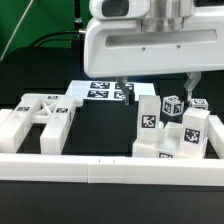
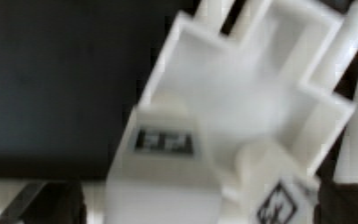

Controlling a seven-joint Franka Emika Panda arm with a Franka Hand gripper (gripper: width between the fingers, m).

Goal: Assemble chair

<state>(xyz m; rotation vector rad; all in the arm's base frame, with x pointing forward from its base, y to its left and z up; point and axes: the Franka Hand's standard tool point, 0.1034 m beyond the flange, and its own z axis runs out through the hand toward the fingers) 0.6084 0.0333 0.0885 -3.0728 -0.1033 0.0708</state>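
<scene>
In wrist view: blurred chair panel point(image 2: 247, 110)

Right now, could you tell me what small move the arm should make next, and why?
Probably lower the gripper toward the cluster of chair parts beneath it: its jaws stand wide and empty, and the wrist view shows a white part close.

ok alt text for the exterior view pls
The robot's open two-finger hand hangs above a cluster of white blocky tagged plastic chair parts at the exterior view's right; a flat white slotted panel lies at its left.
</scene>
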